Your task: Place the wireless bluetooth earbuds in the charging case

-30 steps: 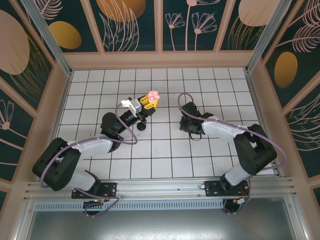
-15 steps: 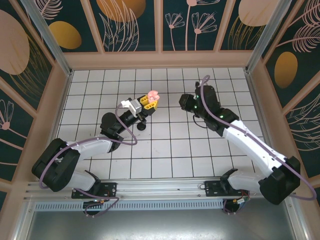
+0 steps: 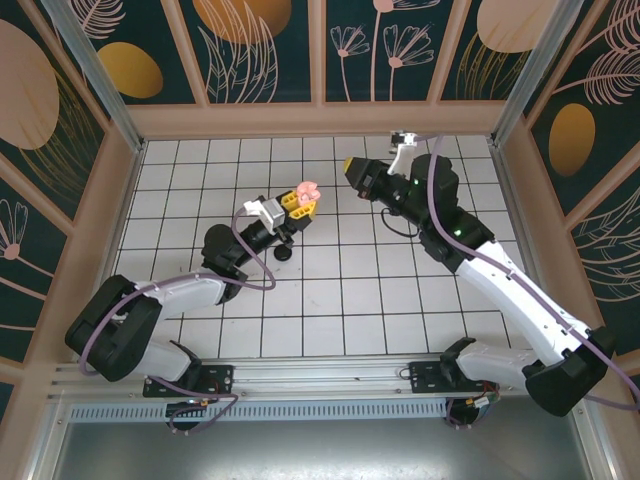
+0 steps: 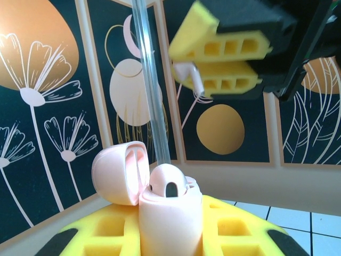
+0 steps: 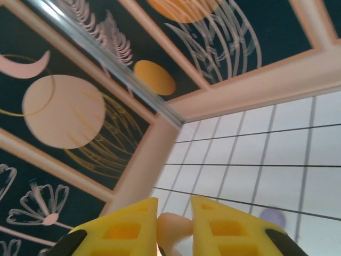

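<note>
**Item: second pink earbud, carried toward the open case**

- Left gripper (image 3: 300,202): just left of centre in the overhead view, above the white tiled table (image 3: 330,300). Its yellow fingers are clamped on the pale pink charging case (image 4: 170,218).
- Case: upright, with the lid (image 4: 120,170) swung open to the left in the left wrist view. One earbud (image 4: 168,184) is already seated in it. The free socket cannot be made out.
- Right gripper (image 3: 352,170): upper centre of the overhead view, near the case but apart from it. It is closed on a pale pink earbud (image 5: 173,228) pinched between the yellow fingertips. In the left wrist view this bud sits upper centre, above and right of the case.
- Step in hand: judged to be the transfer of the pair's second bud to the case.
- Next move calls for: bringing the bud over the open mouth and turning its stem to point down into the vacant socket. The bud should be lowered clear of the lid and the seated bud, and released only once it bottoms out. The left grip should hold the case steady.
</note>
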Available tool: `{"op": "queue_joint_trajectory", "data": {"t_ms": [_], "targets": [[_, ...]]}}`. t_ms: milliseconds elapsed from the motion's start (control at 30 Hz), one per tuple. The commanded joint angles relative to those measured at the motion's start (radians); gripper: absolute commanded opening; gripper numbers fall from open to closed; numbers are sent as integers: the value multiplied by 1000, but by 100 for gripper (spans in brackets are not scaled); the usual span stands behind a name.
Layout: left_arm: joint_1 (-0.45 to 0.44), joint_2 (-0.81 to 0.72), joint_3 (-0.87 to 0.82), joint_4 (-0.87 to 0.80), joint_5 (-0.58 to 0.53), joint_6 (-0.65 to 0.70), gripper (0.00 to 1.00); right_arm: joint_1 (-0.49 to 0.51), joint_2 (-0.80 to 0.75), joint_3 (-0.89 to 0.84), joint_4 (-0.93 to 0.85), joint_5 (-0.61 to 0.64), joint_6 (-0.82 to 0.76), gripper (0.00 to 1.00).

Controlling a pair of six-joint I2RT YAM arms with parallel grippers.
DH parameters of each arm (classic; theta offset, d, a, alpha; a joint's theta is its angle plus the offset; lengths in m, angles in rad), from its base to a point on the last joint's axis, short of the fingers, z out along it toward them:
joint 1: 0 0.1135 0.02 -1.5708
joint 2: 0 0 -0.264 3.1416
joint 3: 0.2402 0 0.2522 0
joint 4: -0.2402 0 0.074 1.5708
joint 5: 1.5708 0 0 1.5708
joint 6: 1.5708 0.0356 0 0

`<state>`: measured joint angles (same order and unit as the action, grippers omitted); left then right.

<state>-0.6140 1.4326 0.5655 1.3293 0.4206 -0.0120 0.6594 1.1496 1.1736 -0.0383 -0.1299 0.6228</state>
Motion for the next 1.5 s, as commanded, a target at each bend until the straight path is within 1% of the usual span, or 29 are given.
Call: {"op": "queue_joint_trajectory", "data": {"t_ms": [0, 200, 600, 933, 1467], "targets": [[-4, 19, 41, 48, 27, -10, 0, 53, -22, -3, 135, -30, -39, 20], [-4, 33, 50, 73, 28, -31, 0, 108, -14, -41, 226, -25, -60, 20], [-4, 23, 53, 71, 27, -32, 0, 130, 19, -107, 278, -28, -29, 20], [-4, 12, 53, 67, 30, -35, 0, 131, 45, -149, 304, -13, -19, 20], [-4, 0, 53, 65, 49, -50, 0, 113, 81, -160, 322, 9, -26, 20]]}}
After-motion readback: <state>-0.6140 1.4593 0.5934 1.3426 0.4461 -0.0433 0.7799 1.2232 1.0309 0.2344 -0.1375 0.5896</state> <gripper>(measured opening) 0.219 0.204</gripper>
